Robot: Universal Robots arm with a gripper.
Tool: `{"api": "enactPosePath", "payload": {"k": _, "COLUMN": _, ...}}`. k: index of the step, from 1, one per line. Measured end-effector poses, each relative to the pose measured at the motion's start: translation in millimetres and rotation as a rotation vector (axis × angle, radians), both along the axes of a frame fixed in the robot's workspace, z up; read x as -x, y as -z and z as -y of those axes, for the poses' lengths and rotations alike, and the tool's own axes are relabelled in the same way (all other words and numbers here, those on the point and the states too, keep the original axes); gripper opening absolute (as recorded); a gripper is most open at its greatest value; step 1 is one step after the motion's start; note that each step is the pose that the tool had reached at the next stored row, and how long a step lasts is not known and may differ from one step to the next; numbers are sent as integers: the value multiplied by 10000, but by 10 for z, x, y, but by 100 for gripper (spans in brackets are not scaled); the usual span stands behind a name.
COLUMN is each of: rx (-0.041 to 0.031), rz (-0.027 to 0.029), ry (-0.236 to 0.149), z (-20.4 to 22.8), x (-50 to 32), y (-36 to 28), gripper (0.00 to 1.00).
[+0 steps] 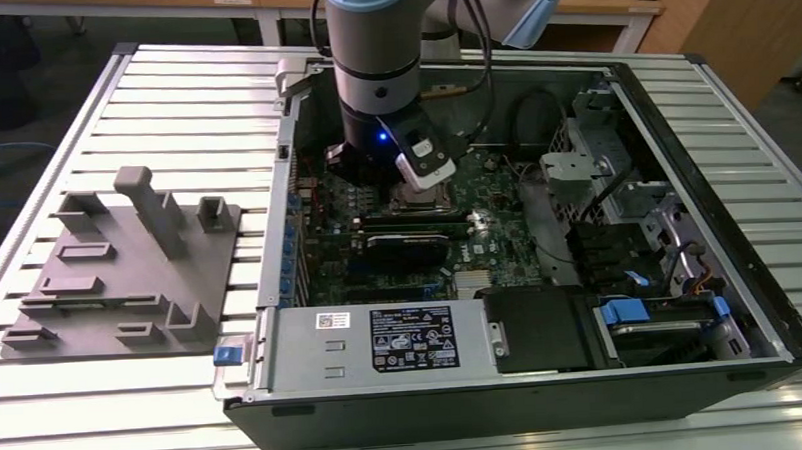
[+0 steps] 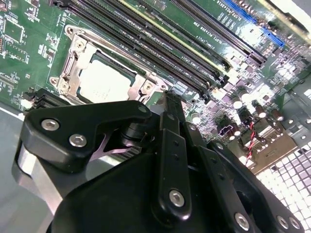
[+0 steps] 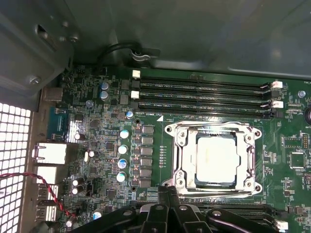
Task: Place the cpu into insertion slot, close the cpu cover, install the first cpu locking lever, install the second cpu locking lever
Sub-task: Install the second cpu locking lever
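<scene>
The cpu [image 3: 216, 158] [image 2: 104, 82], a pale silver square, lies flat in the insertion slot [image 1: 424, 196] on the green motherboard. The cpu cover [image 3: 182, 160] [image 2: 77, 58], a thin silver frame, lies down around the chip, whose face shows through its window. Whether the wire levers along the socket's rim are latched I cannot tell. My gripper [image 3: 168, 190] [image 2: 166, 99] hovers just beside the socket's edge. Its black fingers are shut together with nothing between them. In the exterior view the arm's wrist [image 1: 378, 136] stands over the socket inside the open computer case.
Long black memory slots [image 3: 204, 94] [image 2: 160, 43] run beside the socket. The case walls [image 1: 287, 189] close in the board. A dark card [image 1: 405, 247], drive bays [image 1: 615, 218] and a power supply [image 1: 378, 341] fill the case. A grey fixture plate [image 1: 123, 275] sits at the exterior view's left.
</scene>
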State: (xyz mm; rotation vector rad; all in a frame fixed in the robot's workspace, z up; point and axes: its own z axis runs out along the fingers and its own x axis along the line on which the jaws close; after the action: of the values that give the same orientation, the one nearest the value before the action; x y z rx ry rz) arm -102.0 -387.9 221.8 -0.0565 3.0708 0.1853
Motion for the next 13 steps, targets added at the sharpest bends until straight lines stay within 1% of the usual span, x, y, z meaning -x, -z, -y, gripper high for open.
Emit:
{"api": "enactPosePath", "payload": {"k": 4, "rx": 5, "rz": 0, "ry": 1, "z": -1, "x": 0, "y": -3, "gripper": 11}}
{"api": "enactPosePath", "payload": {"k": 5, "rx": 11, "rz": -1, "ry": 1, "z": -2, "x": 0, "y": -4, "gripper": 11}}
{"api": "enactPosePath", "payload": {"k": 7, "rx": 48, "rz": 0, "ry": 2, "z": -9, "x": 1, "y": -4, "gripper": 11}}
{"api": "enactPosePath", "payload": {"k": 9, "rx": 54, "rz": 0, "ry": 0, "z": -9, "x": 0, "y": -4, "gripper": 11}}
{"api": "enactPosePath", "payload": {"k": 10, "rx": 190, "rz": 0, "ry": 1, "z": -12, "x": 0, "y": -4, "gripper": 11}}
{"api": "enactPosePath", "payload": {"k": 11, "rx": 248, "rz": 0, "ry": 1, "z": -17, "x": 0, "y": -3, "gripper": 11}}
{"api": "enactPosePath", "payload": {"k": 13, "rx": 248, "rz": 0, "ry": 1, "z": -18, "x": 0, "y": -5, "gripper": 11}}
